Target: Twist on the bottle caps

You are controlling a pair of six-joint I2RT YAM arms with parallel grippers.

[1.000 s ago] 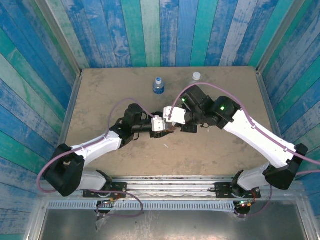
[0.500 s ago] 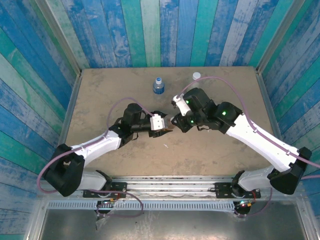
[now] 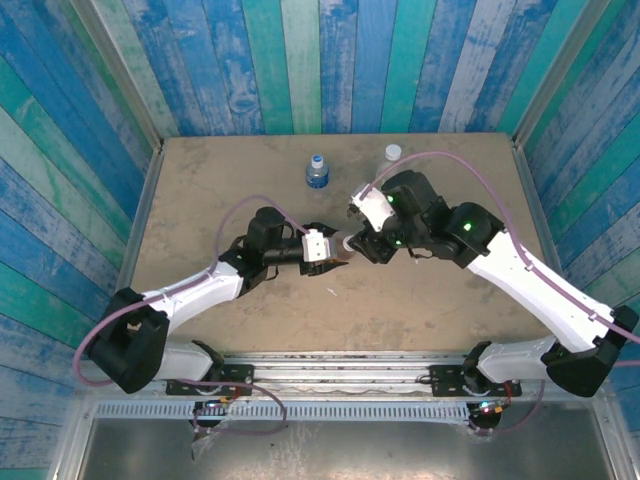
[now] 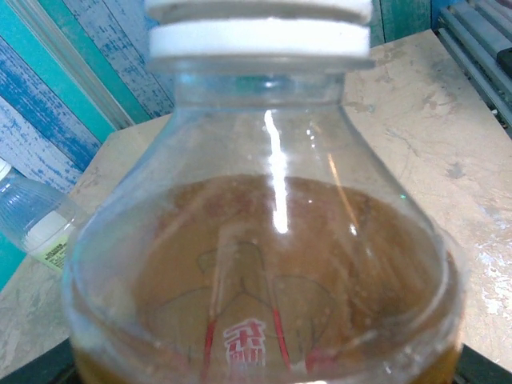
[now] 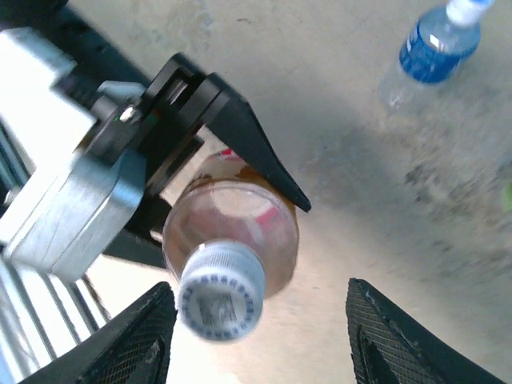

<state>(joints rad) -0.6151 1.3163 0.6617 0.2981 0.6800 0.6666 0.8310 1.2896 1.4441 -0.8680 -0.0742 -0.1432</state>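
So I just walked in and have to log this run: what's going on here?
The left gripper is clamped on the bottle of orange liquid near the middle of the table. A white cap sits on the bottle's neck. The right gripper hangs over it with its jaws open on either side of the cap, not touching it. Whether the cap is fully tight can't be told. A blue-labelled bottle and a pale bottle stand capped at the far edge.

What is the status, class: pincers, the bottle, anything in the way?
Left pincer shut on orange bottle. Right pincer open, straddling its white cap. Blue-label bottle well apart, nothing blocking.
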